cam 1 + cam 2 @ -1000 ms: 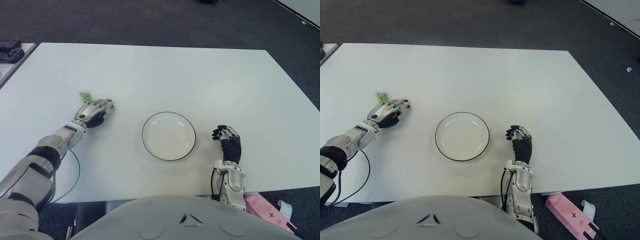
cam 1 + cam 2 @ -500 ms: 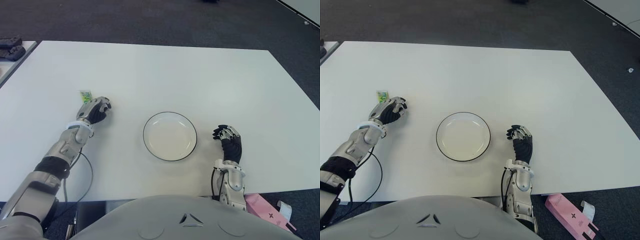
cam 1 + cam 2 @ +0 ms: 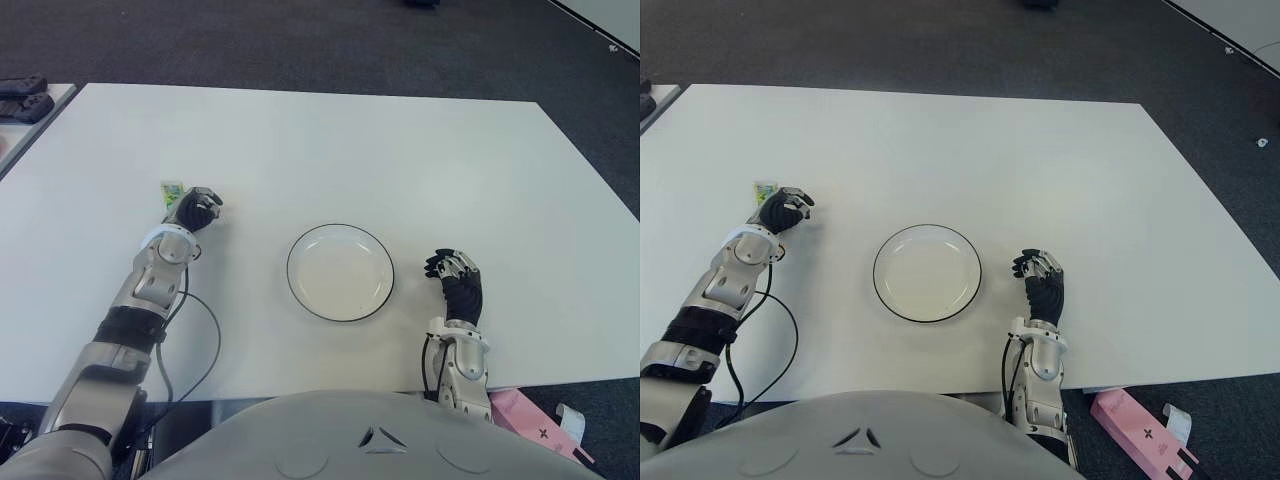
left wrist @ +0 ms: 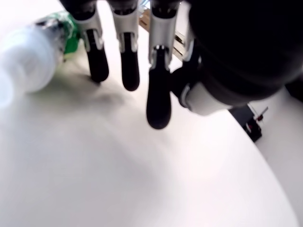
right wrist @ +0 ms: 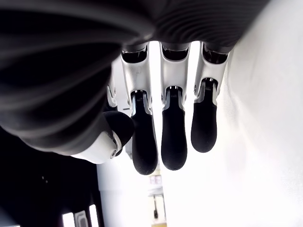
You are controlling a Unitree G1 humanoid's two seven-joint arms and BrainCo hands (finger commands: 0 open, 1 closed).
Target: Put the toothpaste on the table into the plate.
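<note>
At the far left of the white table (image 3: 400, 150) lies the toothpaste (image 3: 172, 191), a small tube with a green end, well apart from the plate. The left hand (image 3: 195, 209) is just beside it on the plate side. In the left wrist view the fingers (image 4: 157, 101) point down at the table with nothing between them and the thumb, and the tube (image 4: 33, 56) lies just past the outermost fingertip; whether that fingertip touches it cannot be told. The hand is loosely curled and empty, so the tube is not yet grasped. The placing looks like the approach to a pick: the hand has to close round the tube before it can carry it right to the plate.

In the middle stands the plate (image 3: 300, 296), round, white with a dark rim, bare inside, nearer the robot's edge of the table.

To the right of the plate shows the right hand (image 3: 455, 283), idle near the table's front edge. Its wrist view shows the fingers (image 5: 174, 137) hanging side by side, relaxed, holding nothing.

Most of the tube is hidden behind the left hand in the eye views; only its green end shows. In the wrist view it is blurred, and its print cannot be read.
</note>
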